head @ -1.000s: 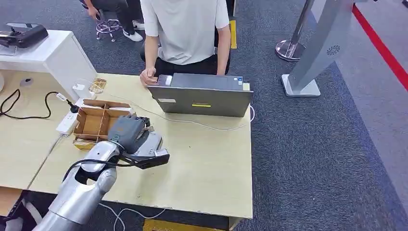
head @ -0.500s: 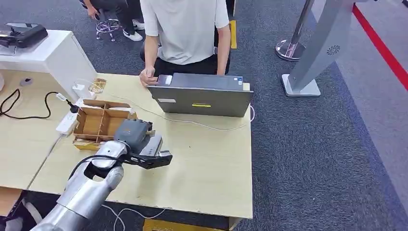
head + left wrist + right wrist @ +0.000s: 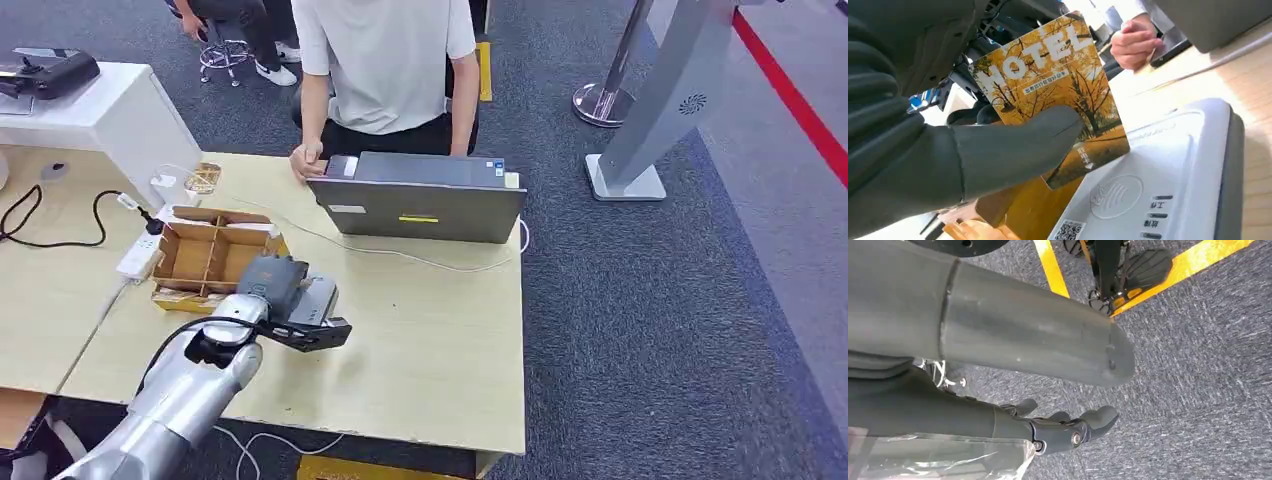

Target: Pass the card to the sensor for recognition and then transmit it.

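My left hand (image 3: 268, 282) holds a hotel card (image 3: 1053, 85), printed with yellow autumn trees, pinched under its thick grey thumb (image 3: 1013, 145). The card hangs tilted just above the sensor (image 3: 1168, 170), a white and grey reader with a wave symbol on its top. In the head view the sensor (image 3: 320, 296) lies on the table (image 3: 430, 330) to the right of a cardboard box, half covered by my hand. My right hand (image 3: 1068, 429) hangs over the grey carpet and holds nothing, its fingers loosely bent apart from the thumb.
A compartmented cardboard box (image 3: 205, 255) sits just left of the sensor. Behind it stand a grey laptop (image 3: 420, 205) and a seated person (image 3: 385, 60), whose hand (image 3: 1133, 42) rests by the laptop. A power strip (image 3: 140, 258) and cables lie at the left.
My left hand has come down and a little nearer to me with the card, settling over the sensor. The person and the things on the table have stayed put.
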{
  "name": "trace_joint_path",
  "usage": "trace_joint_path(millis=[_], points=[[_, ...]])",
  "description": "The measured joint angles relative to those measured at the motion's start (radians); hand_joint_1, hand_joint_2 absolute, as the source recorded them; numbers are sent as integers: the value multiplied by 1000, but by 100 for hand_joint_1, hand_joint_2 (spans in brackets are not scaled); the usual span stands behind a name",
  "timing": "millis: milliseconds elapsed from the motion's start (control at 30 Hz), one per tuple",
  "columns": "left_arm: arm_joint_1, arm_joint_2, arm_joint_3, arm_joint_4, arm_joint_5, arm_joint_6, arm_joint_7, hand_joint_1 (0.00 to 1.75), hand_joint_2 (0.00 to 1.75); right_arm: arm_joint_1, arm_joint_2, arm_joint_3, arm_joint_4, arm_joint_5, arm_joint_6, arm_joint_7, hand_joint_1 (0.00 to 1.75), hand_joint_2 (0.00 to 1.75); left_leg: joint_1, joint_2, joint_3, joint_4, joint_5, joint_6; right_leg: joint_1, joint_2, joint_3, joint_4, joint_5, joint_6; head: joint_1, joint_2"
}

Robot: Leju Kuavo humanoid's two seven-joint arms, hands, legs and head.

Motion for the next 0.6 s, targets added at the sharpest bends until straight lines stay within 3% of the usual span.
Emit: trace_joint_path(millis=[167,233,300,367,533,600], points=[[-15,-3,-3,42,1,-12,-5,175,175,0,-3,0,0,5,-1,4,0,0,0,0,1,0,0,0,0,0,0,0,0,0,0,0],[-27,-4,-8,67,13,18,-21,175,175,0,-3,0,0,11,-1,5,0,0,0,0,1,0,0,0,0,0,1,0,0,0,0,0],[-27,-4,-7,72,30,121,-42,175,175,0,-3,0,0,18,-2,5,0,0,0,0,1,0,0,0,0,0,1,1,0,0,0,0],[-16,-2,-7,62,39,273,-62,175,175,0,-3,0,0,31,-6,5,0,0,0,0,0,0,0,0,0,0,1,1,0,0,0,0],[28,16,45,-66,-1,566,-111,175,175,-11,0,14,0,74,-18,14,0,0,0,0,0,0,0,0,0,0,0,1,0,0,0,0],[34,25,78,-115,-10,626,-128,175,175,-18,2,24,0,87,-19,14,0,0,0,0,0,0,0,0,0,0,0,1,0,0,0,0]])
